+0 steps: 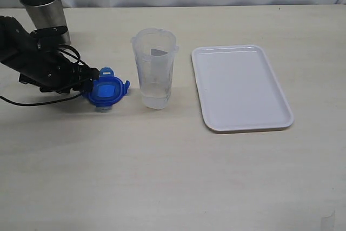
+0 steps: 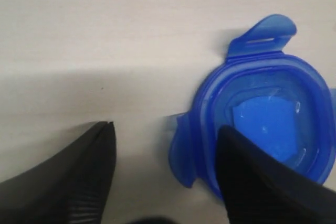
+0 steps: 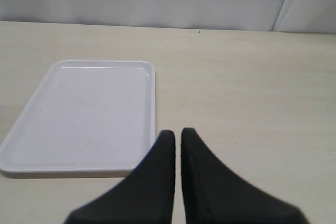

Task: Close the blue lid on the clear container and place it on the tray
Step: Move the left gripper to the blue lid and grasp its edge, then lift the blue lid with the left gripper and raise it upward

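The blue lid (image 1: 106, 90) lies flat on the table, just left of the clear container (image 1: 154, 68), which stands upright with its top uncovered. My left gripper (image 1: 93, 85) is low at the lid's left edge and open. In the left wrist view one finger (image 2: 262, 182) overlaps the blue lid (image 2: 268, 124), the other finger (image 2: 79, 171) is over bare table, and a side flap sits in the gap of the left gripper (image 2: 167, 127). The white tray (image 1: 240, 87) lies right of the container. My right gripper (image 3: 177, 131) is shut on nothing, raised well above the table.
A grey steel cup (image 1: 46, 12) stands at the back left, behind my left arm. A black cable loops over the table beside that arm. The right arm does not show in the exterior view.
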Robot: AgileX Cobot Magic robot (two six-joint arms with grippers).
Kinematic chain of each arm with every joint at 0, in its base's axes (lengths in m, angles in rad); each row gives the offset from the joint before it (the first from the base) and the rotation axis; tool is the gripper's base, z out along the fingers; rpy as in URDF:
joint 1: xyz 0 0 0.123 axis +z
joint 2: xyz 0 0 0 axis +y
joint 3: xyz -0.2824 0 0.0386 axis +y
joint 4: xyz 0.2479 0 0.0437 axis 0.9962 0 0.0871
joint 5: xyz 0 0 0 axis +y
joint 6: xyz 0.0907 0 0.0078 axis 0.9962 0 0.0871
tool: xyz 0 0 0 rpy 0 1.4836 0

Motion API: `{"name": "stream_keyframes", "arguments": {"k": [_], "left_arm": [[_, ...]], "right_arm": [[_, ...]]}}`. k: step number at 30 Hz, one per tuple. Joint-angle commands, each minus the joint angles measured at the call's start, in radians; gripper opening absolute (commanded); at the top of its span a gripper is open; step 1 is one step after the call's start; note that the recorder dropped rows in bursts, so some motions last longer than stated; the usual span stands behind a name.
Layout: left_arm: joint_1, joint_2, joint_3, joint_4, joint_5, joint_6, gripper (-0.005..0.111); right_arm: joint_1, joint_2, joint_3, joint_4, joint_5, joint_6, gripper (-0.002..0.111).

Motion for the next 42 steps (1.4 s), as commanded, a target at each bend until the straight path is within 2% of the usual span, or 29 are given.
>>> {"name": "stream_keyframes", "arguments": {"k": [1,7,11,12,15,17,35,42], "left_arm": [[-0.002,0.009,-0.005,-0.011,0.027,0.003,0.055],[-0.002,0.009,-0.005,-0.113,0.069,0.081,0.055],[-0.002,0.009,-0.005,-0.113,0.052,0.099,0.055],[-0.002,0.009,-0.005,-0.113,0.059,0.099,0.053],[-0.002,0.009,-0.005,-0.113,0.058,0.101,0.034],[-0.002,0.009,-0.005,-0.115,0.058,0.101,0.030],[0.000,0.009,-0.005,-0.112,0.061,0.131,0.031],[0.000,0.007,-0.041,-0.112,0.109,0.130,0.031]], "right_arm": [[-0.006,-0.005,0.002,0.005,-0.005,-0.001,0.004],[-0.006,-0.005,0.002,0.005,-0.005,-0.001,0.004],[-0.006,-0.005,0.002,0.005,-0.005,-0.001,0.004],[-0.006,-0.005,0.002,0.005,-0.005,-0.001,0.004],[-0.006,-0.005,0.002,0.005,-0.005,-0.001,0.004],[-0.006,-0.005,0.002,0.005,-0.005,-0.001,0.004],[-0.006,-0.005,0.002,0.005,-0.005,-0.001,0.004],[-0.006,-0.005,0.002,0.005,-0.005,-0.001,0.004]]}}
